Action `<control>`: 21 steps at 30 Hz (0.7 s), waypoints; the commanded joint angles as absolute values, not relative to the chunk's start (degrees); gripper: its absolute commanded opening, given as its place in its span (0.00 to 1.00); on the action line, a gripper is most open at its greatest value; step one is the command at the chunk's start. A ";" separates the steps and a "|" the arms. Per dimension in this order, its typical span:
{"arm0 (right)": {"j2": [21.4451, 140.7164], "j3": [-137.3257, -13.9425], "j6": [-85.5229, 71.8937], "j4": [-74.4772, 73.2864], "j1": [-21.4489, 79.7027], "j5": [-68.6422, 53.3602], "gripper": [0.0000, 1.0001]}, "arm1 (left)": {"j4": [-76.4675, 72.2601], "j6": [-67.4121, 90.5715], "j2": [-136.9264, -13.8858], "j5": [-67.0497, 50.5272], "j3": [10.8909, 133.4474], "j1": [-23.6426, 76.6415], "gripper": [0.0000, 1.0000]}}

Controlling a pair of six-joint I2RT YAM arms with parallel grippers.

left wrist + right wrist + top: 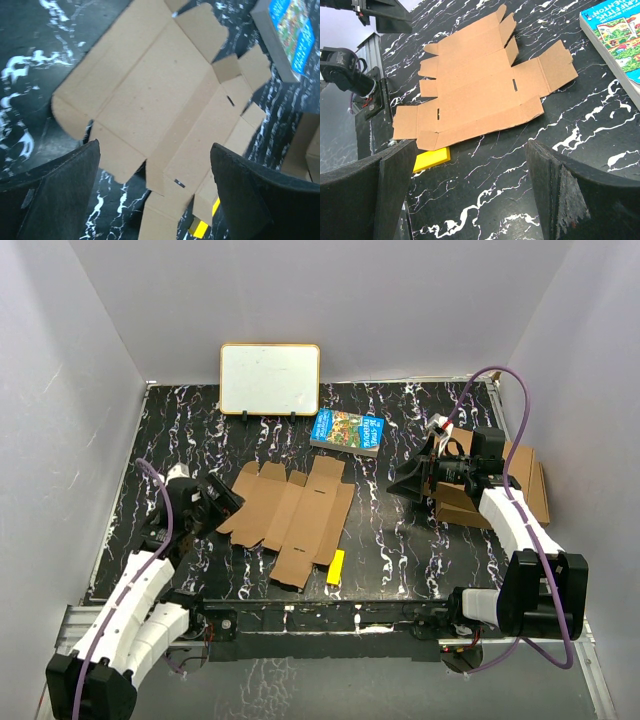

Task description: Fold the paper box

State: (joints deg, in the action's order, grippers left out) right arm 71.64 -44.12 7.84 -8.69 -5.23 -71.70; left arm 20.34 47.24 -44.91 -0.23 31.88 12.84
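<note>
1. The paper box (290,515) lies unfolded and flat on the black, white-veined counter (400,540), left of the middle, its flaps and tabs spread out to all sides.
2. The left end effector (155,150) is spread wide with nothing between its fingers (55,195). It sits at the left edge of the paper box and points across the sheet. It does not touch the cardboard.
3. The right end effector (470,150) is also spread wide and holds nothing. It hangs over bare counter, well to the right of the paper box and facing it.
4. A small yellow block (336,567) lies at the near right corner of the paper box. In the right wrist view it sits right at the cardboard's edge.
5. A book with a blue cover (348,432) lies flat just beyond the far right corner of the paper box.
6. A small whiteboard (270,378) stands upright against the back wall.
7. Larger brown cardboard boxes (520,490) sit at the right edge of the counter, partly hidden by the right arm.
</note>
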 commanded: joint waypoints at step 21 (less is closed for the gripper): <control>72.61 -44.47 9.32 -4.97 -4.99 -71.73 0.99 | 16.47 53.96 -52.87 13.96 25.22 12.55 0.62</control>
